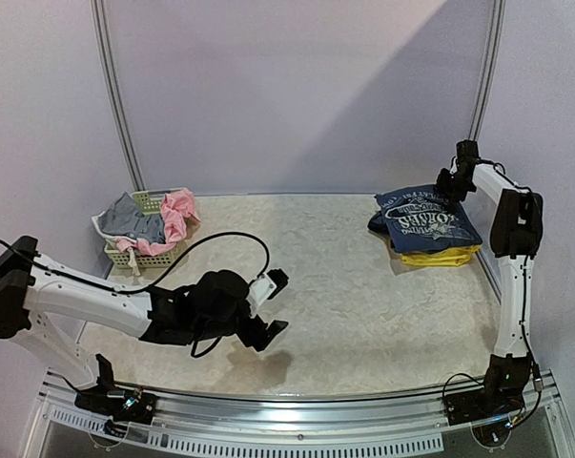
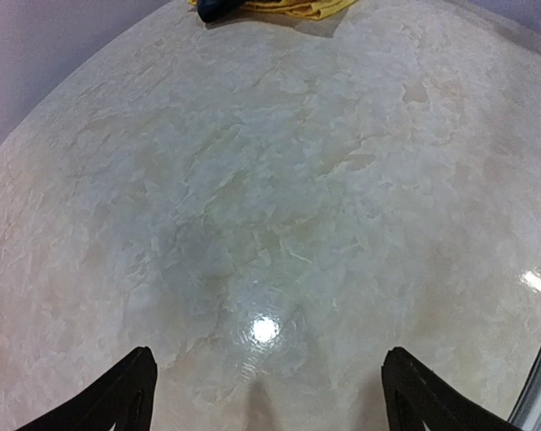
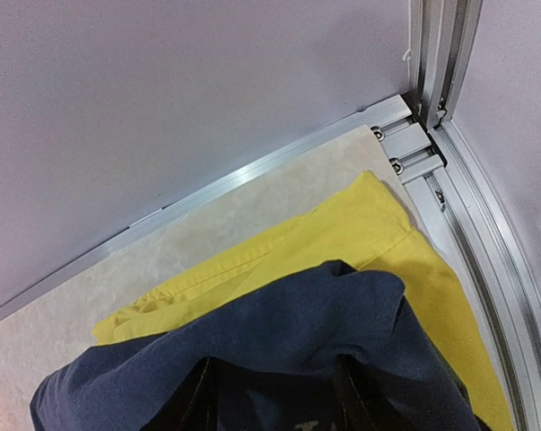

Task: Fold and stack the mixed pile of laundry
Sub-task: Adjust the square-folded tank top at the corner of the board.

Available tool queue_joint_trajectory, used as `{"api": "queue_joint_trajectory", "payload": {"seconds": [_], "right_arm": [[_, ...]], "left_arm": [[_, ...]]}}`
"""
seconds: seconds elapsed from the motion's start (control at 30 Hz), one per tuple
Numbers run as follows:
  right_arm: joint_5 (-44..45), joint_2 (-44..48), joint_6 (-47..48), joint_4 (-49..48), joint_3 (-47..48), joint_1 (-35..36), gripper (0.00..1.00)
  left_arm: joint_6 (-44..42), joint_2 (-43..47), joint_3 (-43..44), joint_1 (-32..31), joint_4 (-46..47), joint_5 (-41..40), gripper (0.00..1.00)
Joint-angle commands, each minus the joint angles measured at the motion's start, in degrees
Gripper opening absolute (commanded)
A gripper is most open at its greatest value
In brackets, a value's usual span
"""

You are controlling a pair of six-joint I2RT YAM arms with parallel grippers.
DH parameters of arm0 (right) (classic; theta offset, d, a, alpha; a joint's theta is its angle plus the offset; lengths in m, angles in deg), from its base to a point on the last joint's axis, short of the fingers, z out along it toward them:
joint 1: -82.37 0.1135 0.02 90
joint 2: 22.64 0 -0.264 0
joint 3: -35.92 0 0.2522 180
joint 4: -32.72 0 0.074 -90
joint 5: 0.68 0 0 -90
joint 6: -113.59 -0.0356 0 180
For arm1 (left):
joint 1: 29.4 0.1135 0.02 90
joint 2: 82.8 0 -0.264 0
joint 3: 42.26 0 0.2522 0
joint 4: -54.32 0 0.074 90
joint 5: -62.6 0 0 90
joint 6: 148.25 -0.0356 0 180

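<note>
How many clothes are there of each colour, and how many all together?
Navy: 1, the navy tee
Yellow: 1, the yellow cloth under the tee
Pink: 1, the pink cloth in the basket
Grey: 1, the grey cloth in the basket
Total: 4 that can be told apart

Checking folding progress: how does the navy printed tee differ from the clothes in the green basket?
The navy printed tee lies folded flat, far right; the pink and grey clothes sit crumpled, far left. The tee tops a yellow garment; those clothes fill the basket. Both are soft cloth.
</note>
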Motion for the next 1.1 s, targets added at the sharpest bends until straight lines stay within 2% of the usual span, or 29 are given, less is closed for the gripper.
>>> {"api": "queue_joint_trajectory", "payload": {"seconds": [0.0, 0.4, 0.73, 1.07], "right_arm": [[0.4, -3.9, -2.0, -0.1, 2.5, -0.8, 0.46], [-2.6, -3.9, -2.9, 0.2, 2.8, -1.7, 0.50], [-1.6, 8.8, 0.3, -7.7, -8.1, 1.0, 0.58], [1.1, 15.4, 2.1, -11.1, -12.6, 4.5, 0.65]], "left_arm": [[0.2, -1.3, 1.4, 1.0, -1.4, -0.2, 0.89], [1.1, 0.4, 1.5, 1.1, -2.9, -1.1, 0.89], [2.5, 2.7, 1.0, 1.1, -4.3, -4.3, 0.89], [3.4, 4.6, -0.2, 1.2, -5.0, -6.0, 0.89]]}}
